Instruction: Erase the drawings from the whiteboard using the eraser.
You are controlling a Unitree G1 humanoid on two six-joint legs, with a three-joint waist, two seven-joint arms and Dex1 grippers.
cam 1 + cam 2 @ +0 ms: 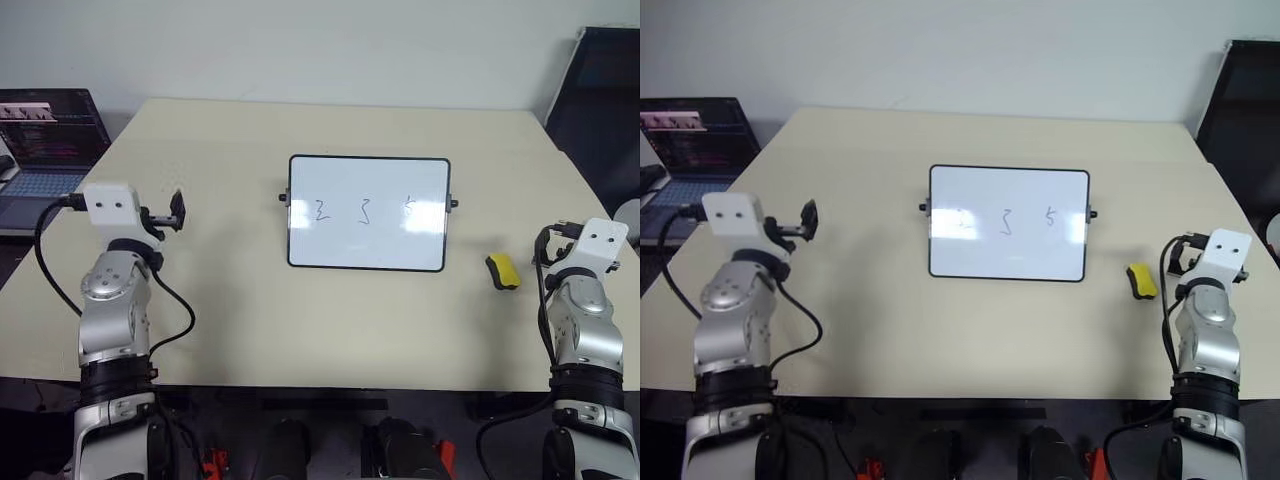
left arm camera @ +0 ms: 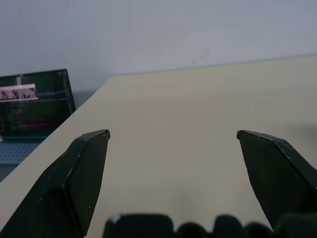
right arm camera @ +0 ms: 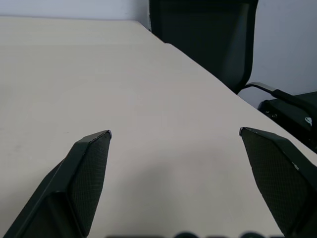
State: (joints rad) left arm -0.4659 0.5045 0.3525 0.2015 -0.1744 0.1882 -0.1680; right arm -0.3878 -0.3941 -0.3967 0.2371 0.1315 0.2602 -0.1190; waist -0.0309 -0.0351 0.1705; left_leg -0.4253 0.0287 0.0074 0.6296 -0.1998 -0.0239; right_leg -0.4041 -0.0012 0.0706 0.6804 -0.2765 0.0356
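The whiteboard (image 1: pixel 368 213) lay flat at the centre of the frame on the beige counter (image 1: pixel 250 300), long axis left to right, three drawings (image 1: pixel 364 211) in a row across it. The eraser (image 1: pixel 503 271) lay lower right of the board, long axis running up-frame. The left gripper (image 2: pixel 173 136) and right gripper (image 3: pixel 176 134) hovered spread wide, empty, apart from both

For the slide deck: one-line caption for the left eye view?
Start of erasing: whiteboard with three drawings mid-table, yellow eraser to its right, both open claws (left, right) empty.
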